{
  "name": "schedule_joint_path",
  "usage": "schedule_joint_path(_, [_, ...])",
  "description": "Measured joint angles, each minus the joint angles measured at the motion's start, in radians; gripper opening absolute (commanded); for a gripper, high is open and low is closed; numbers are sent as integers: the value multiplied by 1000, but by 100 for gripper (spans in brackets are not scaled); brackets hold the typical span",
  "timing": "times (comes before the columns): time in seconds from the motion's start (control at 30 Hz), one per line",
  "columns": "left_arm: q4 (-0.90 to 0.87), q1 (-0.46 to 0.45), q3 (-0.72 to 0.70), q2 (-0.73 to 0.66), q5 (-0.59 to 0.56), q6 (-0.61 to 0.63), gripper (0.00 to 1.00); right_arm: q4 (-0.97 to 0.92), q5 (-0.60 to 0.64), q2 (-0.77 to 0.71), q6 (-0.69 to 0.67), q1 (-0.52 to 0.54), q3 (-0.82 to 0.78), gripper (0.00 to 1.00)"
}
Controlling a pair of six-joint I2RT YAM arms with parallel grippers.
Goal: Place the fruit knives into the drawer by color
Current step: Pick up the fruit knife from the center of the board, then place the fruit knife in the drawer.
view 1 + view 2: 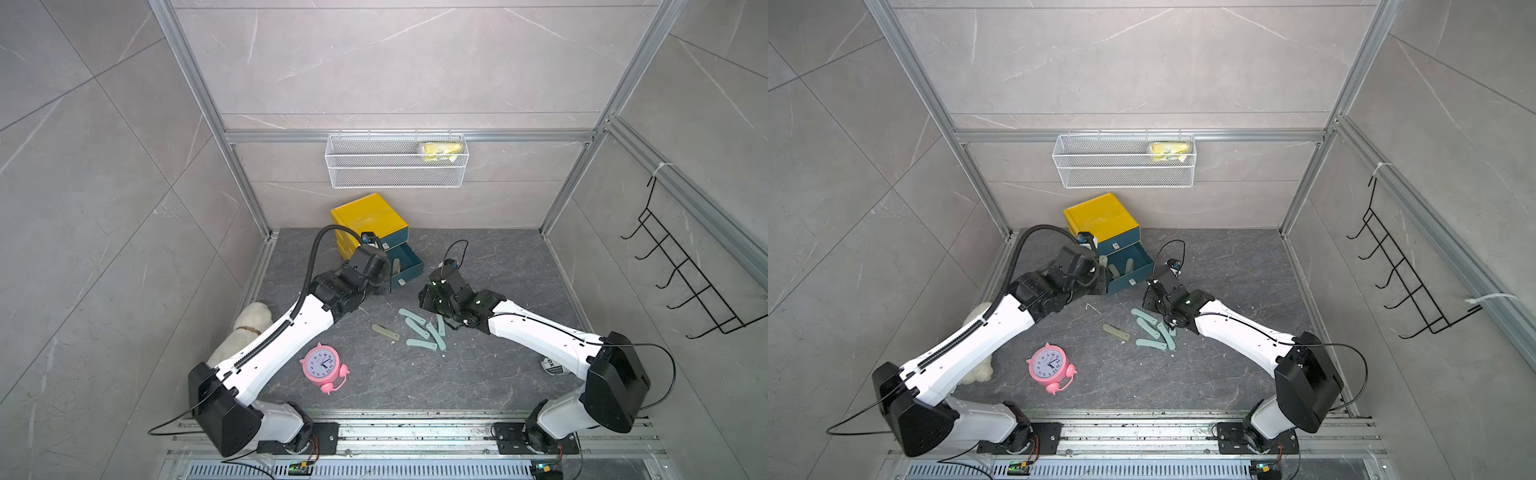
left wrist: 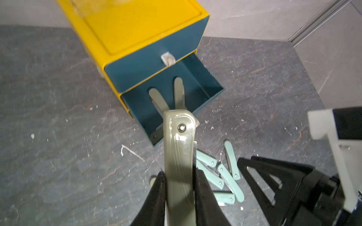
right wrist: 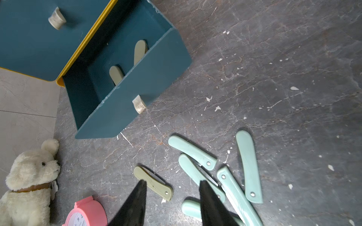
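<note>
Scanning both top views, finds the yellow chest at the back of the dark floor: top drawer closed, open drawer just beneath it pulled out, two olive knives lying inside. Notes a white mesh basket hung higher up, holding one yellow packet at one end. Counts five teal knives heaped on the floor in front of the chest, with a lone olive knife just beside them, both outside the drawer.

Turning to the left wrist view, sees the left gripper pinching a held olive knife by its lower half, fingers pressed against both edges, rivet end raised over the open drawer's front corner. Makes out the two olive knives fanned apart on the drawer bottom, plus a further olive end at the near corner.

Moving to the right wrist view, shows the right gripper spread with nothing between its fingers, hovering above the floor, one tip over the lone olive knife, the other over the teal heap. Catches a cream plush bear and pink clock off to the side, outside every container.
</note>
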Motion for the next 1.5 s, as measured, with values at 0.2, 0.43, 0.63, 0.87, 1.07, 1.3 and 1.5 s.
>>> schedule_joint_path(0.2, [54, 52, 125, 200, -10, 79, 17, -1, -3, -31, 9, 0, -18, 46])
schedule_joint_path(0.43, [118, 70, 144, 371, -53, 152, 17, 0, -11, -45, 12, 0, -32, 46])
schedule_joint_path(0.63, [142, 70, 144, 416, -66, 169, 27, 8, -23, -52, 15, 0, -55, 47])
schedule_joint_path(0.87, [141, 69, 145, 430, -68, 165, 51, 21, -56, -56, 10, 0, -79, 51])
schedule_joint_path(1.07, [137, 69, 145, 420, -55, 162, 68, 37, -116, -56, -33, 0, -80, 56])
schedule_joint_path(1.3, [140, 69, 101, 235, 8, 123, 86, 37, -209, 24, -160, 36, -8, 59])
schedule_joint_path(1.5, [156, 62, -43, -24, 50, 76, 89, 21, -247, 168, -259, 129, 98, 59])
